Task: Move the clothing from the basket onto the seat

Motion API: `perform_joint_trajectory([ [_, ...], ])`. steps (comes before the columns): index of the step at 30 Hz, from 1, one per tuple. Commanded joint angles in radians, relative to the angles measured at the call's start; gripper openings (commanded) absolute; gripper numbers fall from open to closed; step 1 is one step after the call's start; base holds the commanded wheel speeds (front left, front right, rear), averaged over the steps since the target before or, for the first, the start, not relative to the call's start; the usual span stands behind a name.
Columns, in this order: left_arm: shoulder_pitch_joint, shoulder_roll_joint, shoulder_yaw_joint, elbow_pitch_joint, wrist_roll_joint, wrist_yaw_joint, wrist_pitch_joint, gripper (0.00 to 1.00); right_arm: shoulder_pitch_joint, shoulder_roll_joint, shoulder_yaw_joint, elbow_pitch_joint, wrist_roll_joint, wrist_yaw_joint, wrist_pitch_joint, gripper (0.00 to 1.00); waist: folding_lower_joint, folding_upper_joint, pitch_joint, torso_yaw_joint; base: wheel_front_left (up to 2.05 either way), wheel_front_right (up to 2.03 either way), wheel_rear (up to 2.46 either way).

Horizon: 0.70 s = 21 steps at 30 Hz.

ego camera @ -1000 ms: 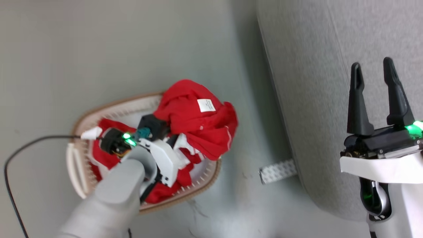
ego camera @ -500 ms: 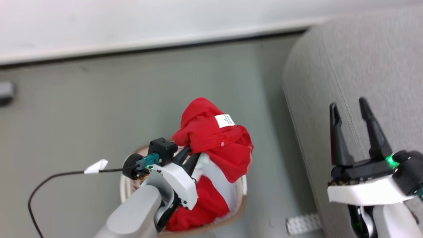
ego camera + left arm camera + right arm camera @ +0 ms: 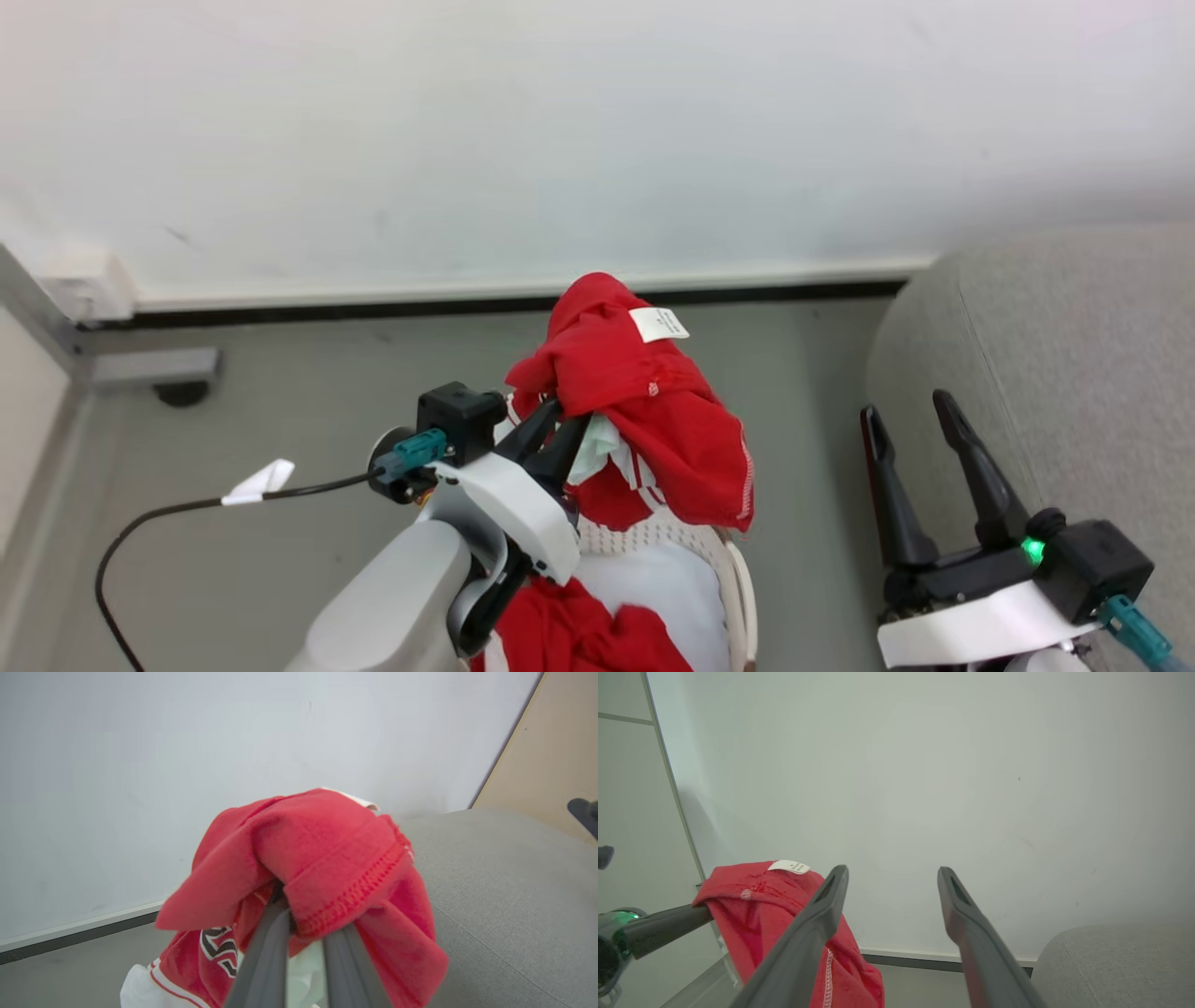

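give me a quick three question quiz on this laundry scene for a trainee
1. True or false: the left gripper is shut on the red garment.
2. The right gripper is: A) open and empty, B) shut on cloth, C) holding a cable.
3. Short answer: which grey upholstered thing lies at the robot's right?

Key: 1 true; 2 A; 3 the seat.
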Motion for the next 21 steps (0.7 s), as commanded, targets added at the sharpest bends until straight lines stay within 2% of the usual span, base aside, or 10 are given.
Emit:
perform_joint_trajectory([
  [1,0.003,0.006,0.005,-0.013,-0.01,0.002,-0.001,0.0,0.024,-0.003,0.006,0.005,0.008,-0.002,-0.003,1.0,0.0003,0.0,-0.058,0.042,0.0,0.0,0.0],
  [7,-0.036,0.01,0.021,-0.062,-0.052,0.002,0.026,0.0,0.048,-0.004,0.034,0.008,0.017,-0.002,-0.003,1.0,0.0003,0.0,-0.089,0.073,0.0,0.0,0.0],
  [21,-0.031,0.054,0.044,-0.204,-0.075,0.052,0.093,0.0,0.058,-0.004,0.072,0.009,0.024,-0.002,-0.003,1.0,0.0003,0.0,-0.094,0.077,0.0,0.0,0.0],
])
